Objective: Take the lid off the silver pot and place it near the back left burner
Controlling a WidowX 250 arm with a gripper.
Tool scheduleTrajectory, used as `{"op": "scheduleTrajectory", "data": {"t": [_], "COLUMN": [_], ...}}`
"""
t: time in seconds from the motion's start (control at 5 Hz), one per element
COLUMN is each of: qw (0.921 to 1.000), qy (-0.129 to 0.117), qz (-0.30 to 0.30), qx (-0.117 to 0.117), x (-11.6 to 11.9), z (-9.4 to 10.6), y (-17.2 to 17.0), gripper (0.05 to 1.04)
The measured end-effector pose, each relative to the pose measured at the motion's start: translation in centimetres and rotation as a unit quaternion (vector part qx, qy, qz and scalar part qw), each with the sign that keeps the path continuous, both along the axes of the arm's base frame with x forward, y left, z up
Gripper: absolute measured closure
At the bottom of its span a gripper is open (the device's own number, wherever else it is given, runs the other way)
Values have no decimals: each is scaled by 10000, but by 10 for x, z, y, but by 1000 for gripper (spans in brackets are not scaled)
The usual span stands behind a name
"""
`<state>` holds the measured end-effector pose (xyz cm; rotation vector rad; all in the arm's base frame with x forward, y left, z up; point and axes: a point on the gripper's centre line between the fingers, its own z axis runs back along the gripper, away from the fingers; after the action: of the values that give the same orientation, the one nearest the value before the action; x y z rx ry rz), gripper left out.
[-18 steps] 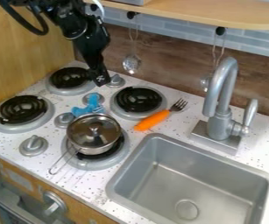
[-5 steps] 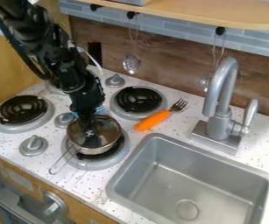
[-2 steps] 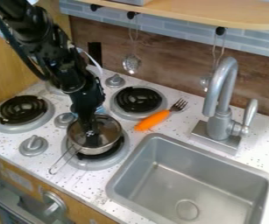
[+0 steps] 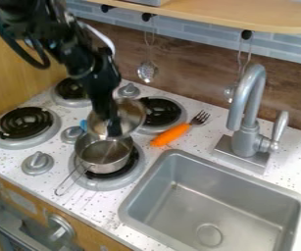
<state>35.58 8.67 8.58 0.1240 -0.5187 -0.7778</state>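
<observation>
Black jaws (image 4: 114,129), clamped on a tilted lid (image 4: 133,114), hang by the far rim of a metal pot (image 4: 103,158), which sits nearer and slightly left on its burner (image 4: 115,184) (long handle (image 4: 70,180) angled near-left)

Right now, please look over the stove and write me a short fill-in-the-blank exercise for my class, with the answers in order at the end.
1. The tool holds the lid, which is ____ (on or off) the pot.
2. Of the fork and the pot, the one resting on a burner is the ____.
3. The colour of the fork's handle is ____.
4. The number of burners on the stove is ____.

Missing words: off; pot; orange; four.
</observation>
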Motion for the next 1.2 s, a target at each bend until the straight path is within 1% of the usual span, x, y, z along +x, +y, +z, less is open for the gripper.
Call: {"op": "scheduleTrajectory", "data": {"t": [0.2, 0.4, 0.6, 0.8, 1.0, 1.2], "qw": [9994, 9963, 9917, 9856, 9747, 9654], "qy": [-199, -482, -305, -207, -54, 141], "qz": [282, 686, 1195, 1586, 2111, 2449], "qx": [20, 176, 366, 546, 730, 882], "x": [3, 17, 39, 65, 82, 89], "z": [10, 21, 0, -11, -24, -36], "y": [17, 42, 71, 95, 127, 150], "gripper": [777, 777, 777, 777, 777, 777]}}
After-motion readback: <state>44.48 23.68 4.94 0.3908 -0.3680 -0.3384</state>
